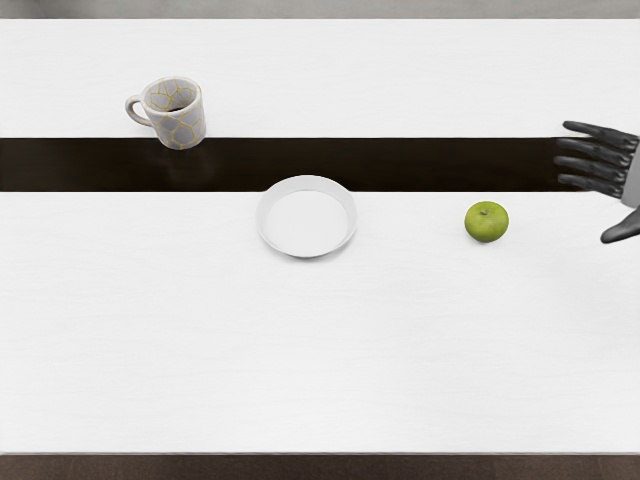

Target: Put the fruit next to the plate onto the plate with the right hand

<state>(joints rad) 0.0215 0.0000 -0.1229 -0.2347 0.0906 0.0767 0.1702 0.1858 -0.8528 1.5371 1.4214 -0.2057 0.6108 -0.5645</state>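
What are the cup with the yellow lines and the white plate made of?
The pale grey handled mug with yellow honeycomb lines looks like glazed ceramic: thick wall, smooth surface. The round white plate looks ceramic too, plain and smooth with a raised rim, though it might be plastic.

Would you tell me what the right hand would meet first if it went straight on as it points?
Probably nothing soon: the right hand points left along the dark strip, passing behind the apple; depth is unclear.
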